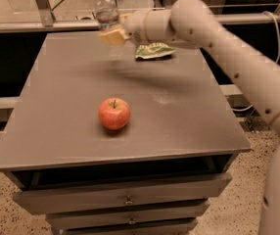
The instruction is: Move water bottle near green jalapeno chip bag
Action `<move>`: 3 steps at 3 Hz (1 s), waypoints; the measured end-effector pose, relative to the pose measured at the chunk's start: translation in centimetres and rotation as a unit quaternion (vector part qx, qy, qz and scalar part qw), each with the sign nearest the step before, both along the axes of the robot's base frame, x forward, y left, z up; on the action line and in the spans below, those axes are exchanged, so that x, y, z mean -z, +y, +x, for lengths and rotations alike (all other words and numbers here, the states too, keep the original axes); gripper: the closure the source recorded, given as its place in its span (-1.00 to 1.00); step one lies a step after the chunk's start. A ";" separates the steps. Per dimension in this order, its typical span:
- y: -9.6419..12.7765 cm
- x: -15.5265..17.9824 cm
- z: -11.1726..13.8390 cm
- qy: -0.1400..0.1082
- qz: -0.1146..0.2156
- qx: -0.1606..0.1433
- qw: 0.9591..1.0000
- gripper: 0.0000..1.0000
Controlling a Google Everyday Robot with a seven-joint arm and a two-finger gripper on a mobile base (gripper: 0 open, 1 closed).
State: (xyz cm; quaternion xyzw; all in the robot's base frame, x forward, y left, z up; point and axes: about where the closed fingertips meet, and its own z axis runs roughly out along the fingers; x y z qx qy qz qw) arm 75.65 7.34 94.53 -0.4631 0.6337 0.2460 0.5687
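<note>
Bottle (106, 12) upright at the far edge of the table (57, 106), left of centre, looks lifted clear. Gripper (113, 35) clamped on its lower body. Bag (153, 50) flat, just right of gripper. Apple (114, 113) mid-table, well apart.

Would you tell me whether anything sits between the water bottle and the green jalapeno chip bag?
Nothing visible does. The gripper holds the water bottle at the far edge of the table, beside the green jalapeno chip bag, with only bare surface between. The apple lies nearer the camera, off that path.
</note>
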 end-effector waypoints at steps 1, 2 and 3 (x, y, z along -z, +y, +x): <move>-8.9 0.3 -1.4 0.008 -0.019 0.066 0.998 1.00; -16.4 0.8 -2.5 0.014 -0.032 0.127 0.991 1.00; -21.5 1.8 -3.0 0.016 -0.027 0.168 0.985 1.00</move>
